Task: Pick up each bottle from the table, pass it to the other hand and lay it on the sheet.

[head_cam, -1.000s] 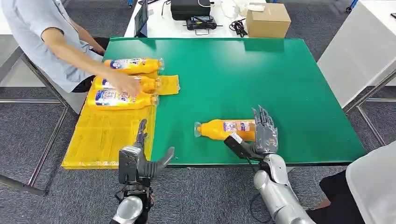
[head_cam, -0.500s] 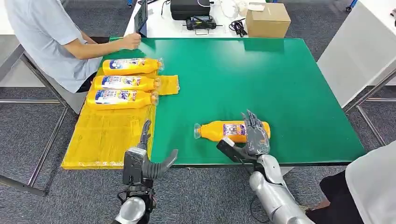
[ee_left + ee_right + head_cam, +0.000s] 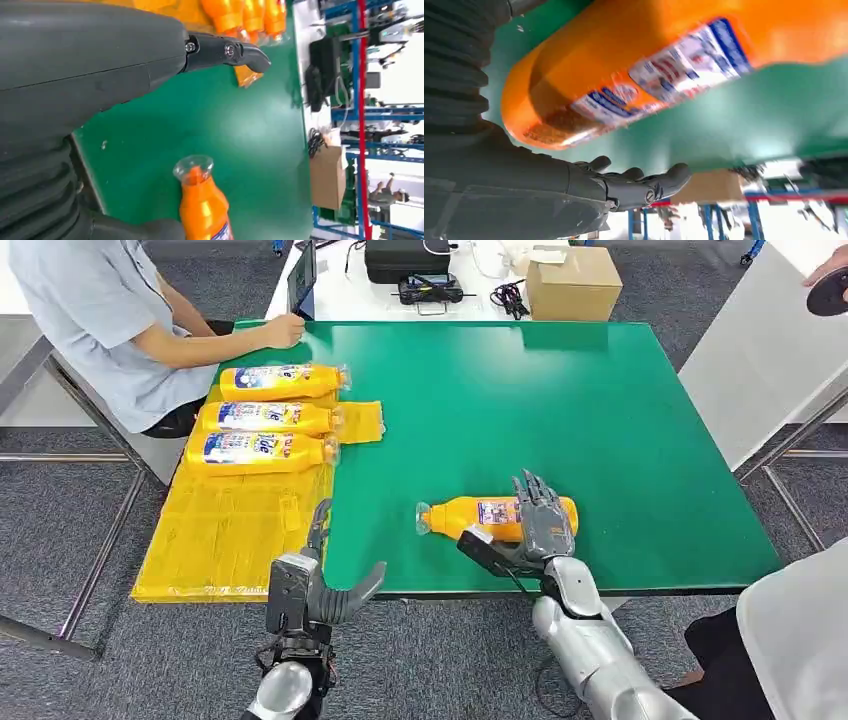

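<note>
An orange bottle (image 3: 478,517) with a blue and white label lies on its side on the green table (image 3: 560,400), its clear cap toward the left. My right hand (image 3: 535,530) sits at the bottle's base end, fingers spread over it and thumb out below, not closed on it. The right wrist view has the bottle (image 3: 664,65) very close, with the fingers (image 3: 644,185) beside it. My left hand (image 3: 305,585) hovers open at the table's front edge beside the yellow sheet (image 3: 225,530). Three more orange bottles (image 3: 262,418) lie side by side on the sheet's far end.
A person in a light blue shirt (image 3: 90,310) sits at the table's far left corner, one hand (image 3: 282,330) resting on the table. A cardboard box (image 3: 572,282) and black equipment (image 3: 408,260) stand on a white table behind. Another white table (image 3: 770,350) is at right.
My right hand has shifted left along the bottle and settled over its base end. The person's hand left the bottles on the sheet and went back to the table's far corner.
</note>
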`<state>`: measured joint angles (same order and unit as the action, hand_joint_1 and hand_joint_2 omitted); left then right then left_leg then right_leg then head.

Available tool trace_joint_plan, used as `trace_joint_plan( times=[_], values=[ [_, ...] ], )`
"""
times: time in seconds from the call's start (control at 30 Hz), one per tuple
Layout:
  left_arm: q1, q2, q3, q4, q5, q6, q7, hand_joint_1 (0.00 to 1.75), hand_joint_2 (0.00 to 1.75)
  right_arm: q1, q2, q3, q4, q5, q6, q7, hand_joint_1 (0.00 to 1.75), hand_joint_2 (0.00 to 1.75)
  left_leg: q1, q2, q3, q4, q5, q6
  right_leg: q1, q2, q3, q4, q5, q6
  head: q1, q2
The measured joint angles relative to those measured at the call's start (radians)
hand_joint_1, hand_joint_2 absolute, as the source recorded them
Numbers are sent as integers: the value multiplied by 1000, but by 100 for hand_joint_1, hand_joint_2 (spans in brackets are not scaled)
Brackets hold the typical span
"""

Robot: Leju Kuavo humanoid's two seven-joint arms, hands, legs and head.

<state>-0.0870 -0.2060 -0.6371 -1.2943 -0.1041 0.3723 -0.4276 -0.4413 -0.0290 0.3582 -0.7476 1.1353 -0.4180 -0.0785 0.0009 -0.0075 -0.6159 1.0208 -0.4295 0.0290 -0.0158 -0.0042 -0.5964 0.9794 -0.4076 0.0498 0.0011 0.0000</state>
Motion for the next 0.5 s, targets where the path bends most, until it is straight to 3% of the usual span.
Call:
trace_joint_plan(
  times=[0.5],
  values=[
    [-6,0,0,3,29,-26,17,0,175,-66,-7,19,105,5,50,29,0,175,0,0,0,0,0,0,0,0,0,0,0,0,0,0]
  ],
)
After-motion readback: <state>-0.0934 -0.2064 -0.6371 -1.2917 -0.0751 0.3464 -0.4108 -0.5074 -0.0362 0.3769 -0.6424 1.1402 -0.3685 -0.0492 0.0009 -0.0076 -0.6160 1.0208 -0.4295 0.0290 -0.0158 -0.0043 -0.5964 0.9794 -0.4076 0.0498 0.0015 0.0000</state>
